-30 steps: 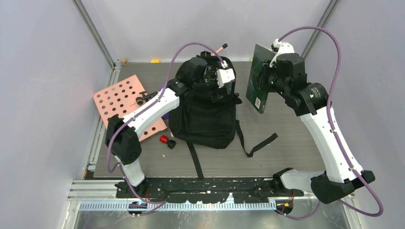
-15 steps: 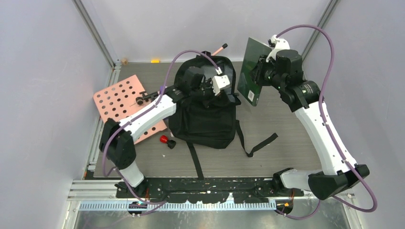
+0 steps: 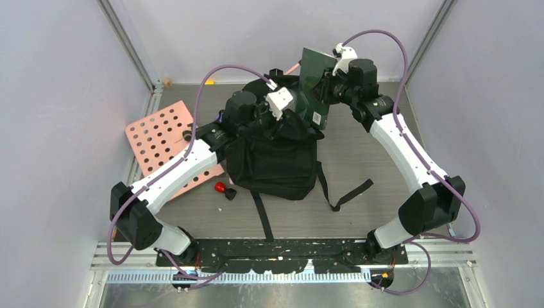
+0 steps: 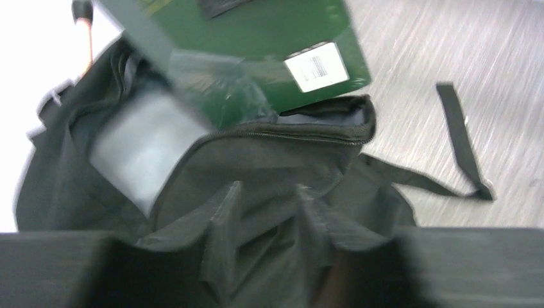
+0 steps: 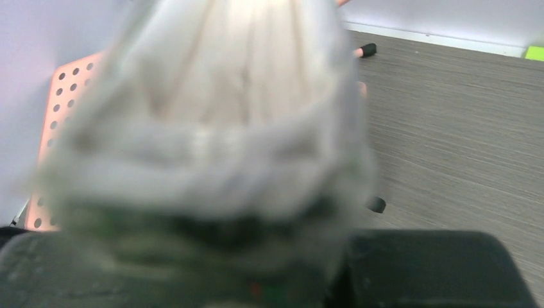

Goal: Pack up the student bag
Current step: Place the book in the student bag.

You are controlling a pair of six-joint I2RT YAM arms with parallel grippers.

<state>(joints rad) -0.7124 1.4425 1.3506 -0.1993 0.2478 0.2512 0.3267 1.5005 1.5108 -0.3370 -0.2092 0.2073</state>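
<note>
I see the green book [image 3: 315, 83] hanging over the mouth of the student bag [image 3: 276, 163], blocking it; pink board [image 3: 160, 131] crowds the left, bare desk [image 3: 385, 173] lies open right

text: none legible | green book [image 4: 256, 29] — white barcode sticker [image 4: 316, 66], print too blurred

Pretty tidy matching pair. The left arm [image 3: 173, 173] and right arm [image 3: 401, 144] both have glossy white shells on the long links and chunky black joint housings [image 3: 131, 218] at the bends. A purple cable [image 3: 372, 31] loops loose along each arm, up to a small white camera block [image 3: 280, 101] at the wrist. The base plate [image 3: 282, 247] is black.
</note>
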